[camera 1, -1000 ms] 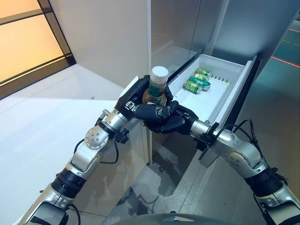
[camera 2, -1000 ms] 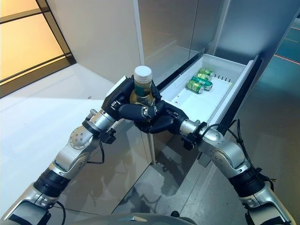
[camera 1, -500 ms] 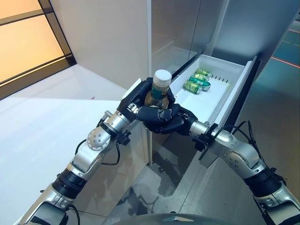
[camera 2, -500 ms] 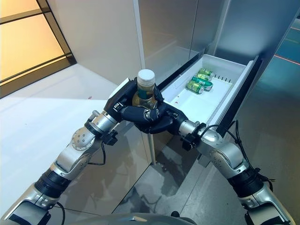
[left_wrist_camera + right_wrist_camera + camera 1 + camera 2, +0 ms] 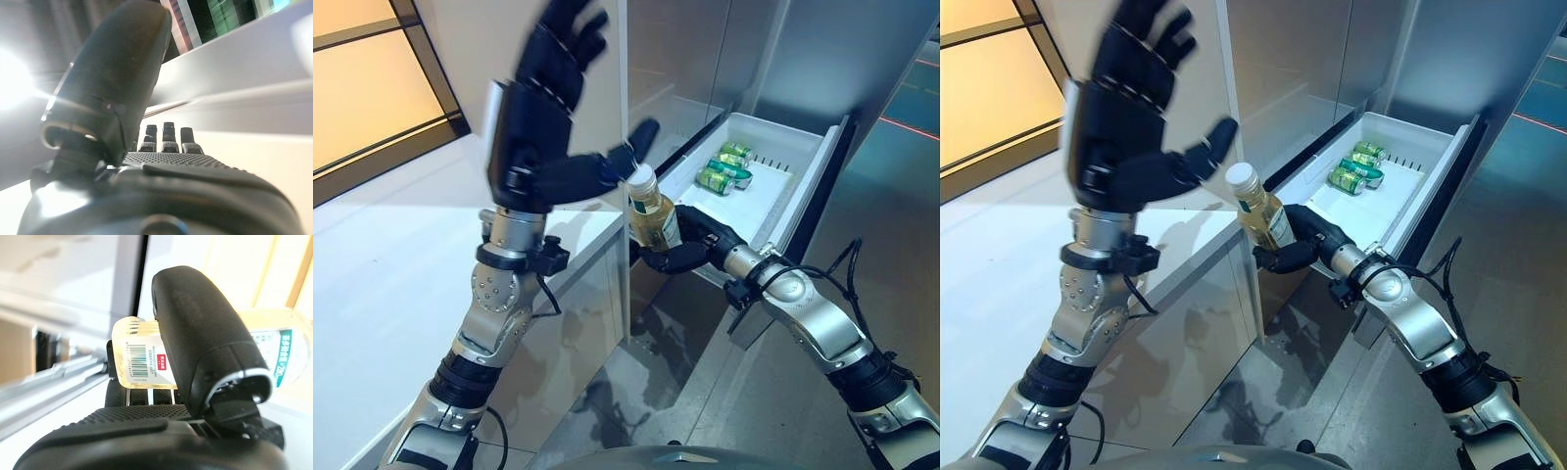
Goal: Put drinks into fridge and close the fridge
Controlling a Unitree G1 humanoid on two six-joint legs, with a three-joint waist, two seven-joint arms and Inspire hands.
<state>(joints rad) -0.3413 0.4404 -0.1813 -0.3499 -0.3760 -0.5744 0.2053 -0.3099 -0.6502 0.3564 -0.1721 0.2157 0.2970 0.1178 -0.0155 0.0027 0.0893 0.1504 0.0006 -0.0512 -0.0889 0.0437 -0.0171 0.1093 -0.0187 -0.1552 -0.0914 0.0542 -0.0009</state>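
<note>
Curling round the lower body of the bottle [image 5: 651, 217], my right hand [image 5: 1304, 241] had it clamped between thumb and fingers, and the right wrist view showed the thumb laid across the label with the pale yellow drink visible on both sides of it. The bottle leaned a little, white cap uppermost, and hung in the air just off the near corner of the pulled-out fridge drawer [image 5: 783, 211], above the gap between the drawer and the white counter [image 5: 391, 264]. My left hand [image 5: 540, 132] was raised well above the counter, fingers spread and straight, holding nothing; its thumb tip sat close to the bottle cap but I could not tell whether it touched. Inside the drawer, towards the far end, lay the green cans [image 5: 724, 168], grouped together on their sides, with bare white floor between them and the near wall. I judged the step in hand to be carrying the bottle into the drawer, with the right hand alone bearing it. The next move, as I read it, called for swinging the bottle over the drawer's near rim, lowering it onto the bare floor short of the cans, and releasing it; closing the fridge was not yet done.
</note>
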